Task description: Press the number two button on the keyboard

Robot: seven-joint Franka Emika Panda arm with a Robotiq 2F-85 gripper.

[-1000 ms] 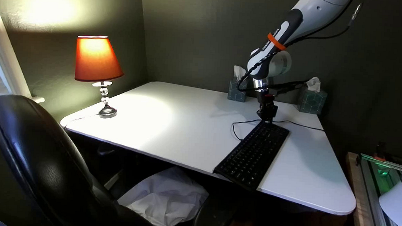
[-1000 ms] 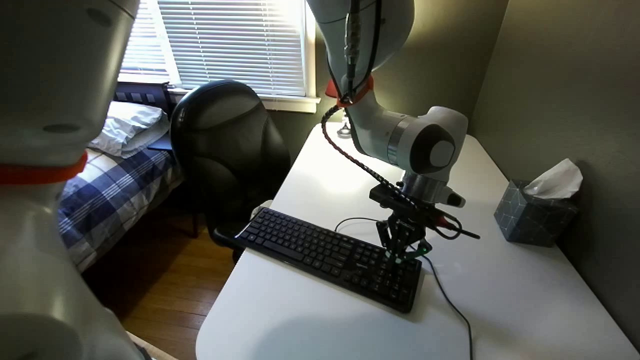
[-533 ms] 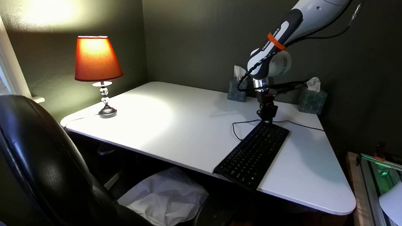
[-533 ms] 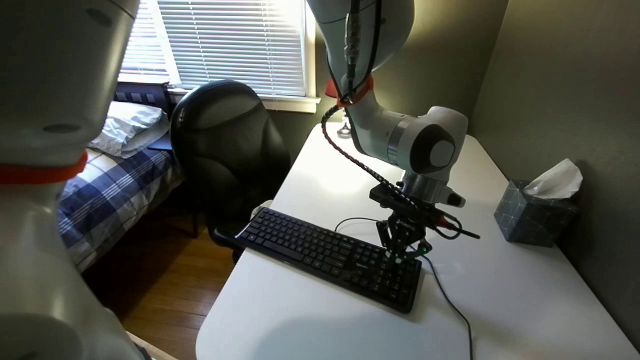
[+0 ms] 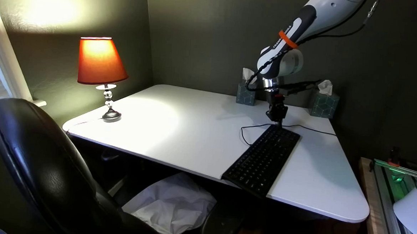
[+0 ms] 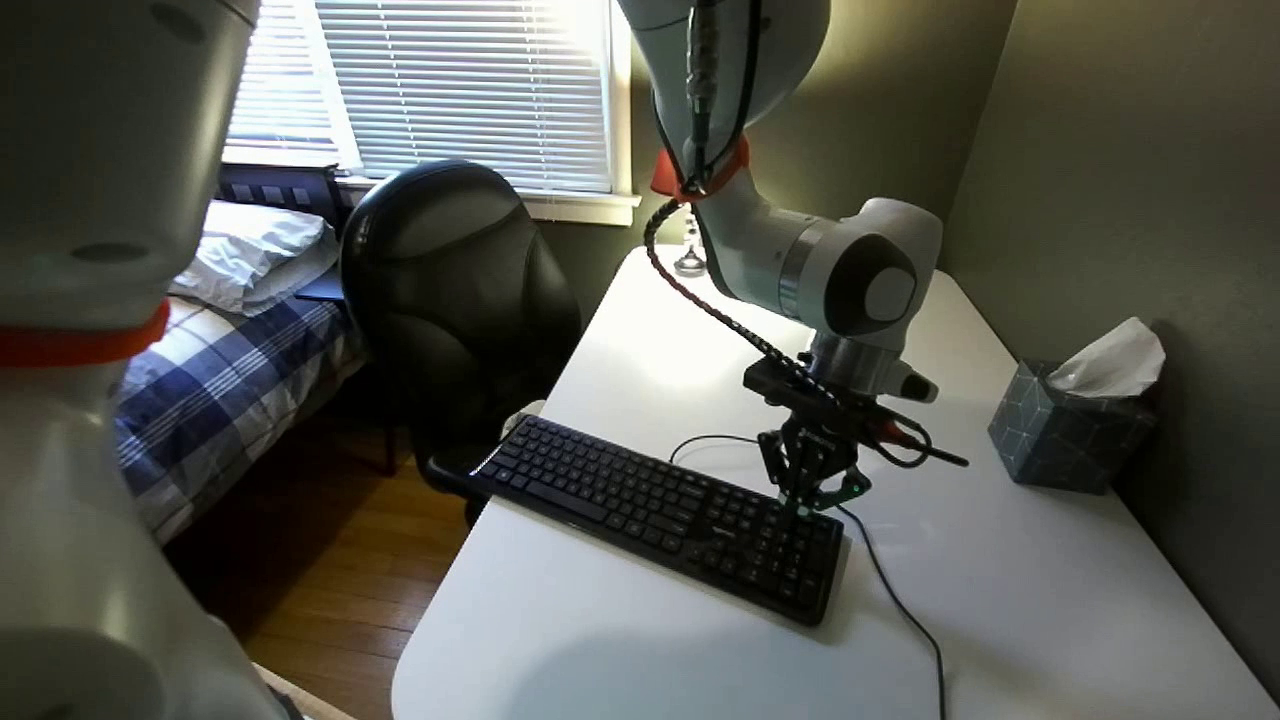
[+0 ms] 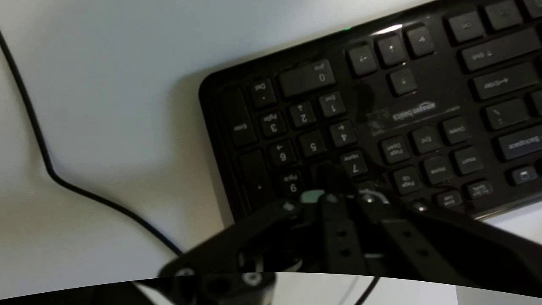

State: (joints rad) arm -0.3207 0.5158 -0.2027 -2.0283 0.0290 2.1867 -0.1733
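Observation:
The black keyboard [image 5: 263, 159] lies flat on the white table and also shows in an exterior view [image 6: 620, 500]. In the wrist view its number pad appears upside down. The number two key [image 7: 302, 114] is in plain sight, between the 1 and 3 keys. My gripper [image 7: 334, 176] is shut and empty, fingers together and pointing down. In the wrist view its tips cover most of the key between 7 and 9. In both exterior views the gripper [image 5: 279, 123] [image 6: 793, 505] is over the number-pad end. I cannot tell whether the tips touch a key.
A thin black cable [image 7: 46, 156] runs over the white table [image 5: 193, 130] behind the keyboard. Tissue boxes [image 5: 245, 94] [image 5: 324, 103] stand near the wall. A red lamp [image 5: 102, 61] stands at the far end. A black chair [image 6: 455, 320] is by the table edge.
In the last half second my gripper has risen slightly and shifted a little towards the back edge of the keyboard. Before that it stayed still. The keyboard has not moved.

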